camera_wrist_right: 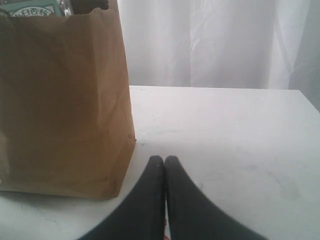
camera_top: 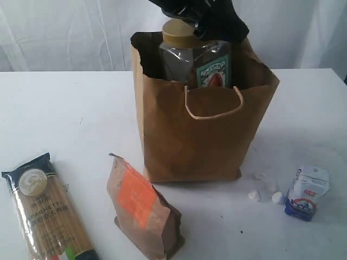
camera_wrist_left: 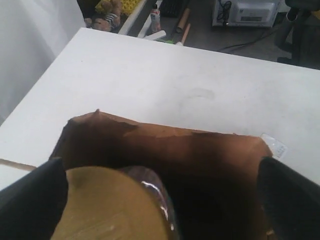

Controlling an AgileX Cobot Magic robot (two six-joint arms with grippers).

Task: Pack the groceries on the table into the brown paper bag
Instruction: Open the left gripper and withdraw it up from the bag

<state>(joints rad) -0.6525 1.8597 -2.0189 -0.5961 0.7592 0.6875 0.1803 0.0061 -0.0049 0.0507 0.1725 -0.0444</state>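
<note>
The brown paper bag (camera_top: 195, 135) stands upright mid-table. Inside it the tan-lidded clear jar (camera_top: 187, 54) leans, its lid and green label above the rim. My left gripper (camera_top: 203, 16) hovers over the bag's mouth. In the left wrist view it (camera_wrist_left: 160, 200) is open wide, the jar's lid (camera_wrist_left: 105, 207) beside one finger (camera_wrist_left: 30, 197) and clear of the other. On the table (camera_top: 65, 119) lie the spaghetti packet (camera_top: 46, 211), the orange-labelled pouch (camera_top: 143, 208) and the small white-blue packet (camera_top: 308, 192). My right gripper (camera_wrist_right: 164, 160) is shut and empty, held above the table, back from the bag (camera_wrist_right: 60, 100) on the near right side.
A few tiny white lumps (camera_top: 265, 192) lie between the bag and the white-blue packet. White curtain hangs behind the table. Beyond the table's far edge the left wrist view shows floor clutter and a white appliance (camera_wrist_left: 245, 11).
</note>
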